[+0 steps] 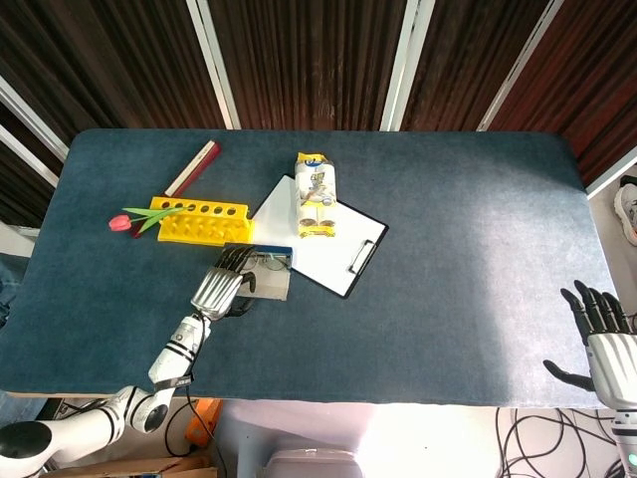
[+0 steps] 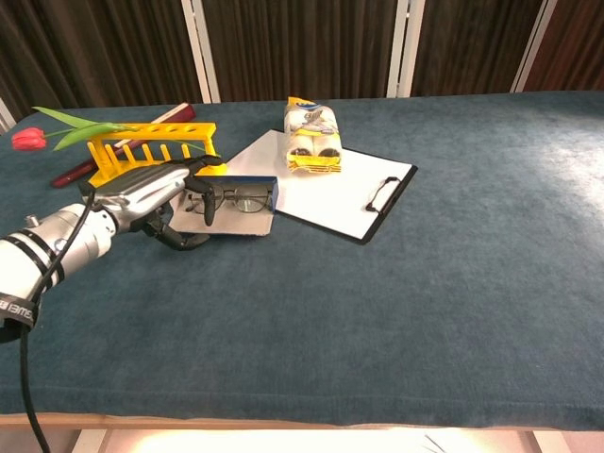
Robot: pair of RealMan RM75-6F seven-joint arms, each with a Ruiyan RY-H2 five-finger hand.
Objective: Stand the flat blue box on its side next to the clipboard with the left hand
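The flat blue box (image 1: 271, 273) (image 2: 243, 208), grey-faced with glasses on it, lies nearly flat on the table, its blue top rim farthest from me. It stands right by the near-left edge of the white clipboard (image 1: 318, 239) (image 2: 326, 186). My left hand (image 1: 225, 283) (image 2: 160, 200) grips the box from its left side, fingers over the top rim and thumb low behind it. My right hand (image 1: 602, 334) hangs off the table's near-right corner in the head view, fingers spread, holding nothing.
A yellow tube rack (image 1: 202, 221) (image 2: 156, 156) stands just behind the box, with a red tulip (image 1: 123, 222) (image 2: 30, 138) and a dark red bar (image 1: 193, 167) beyond it. A yellow snack pack (image 1: 316, 195) (image 2: 311, 137) lies on the clipboard's far end.
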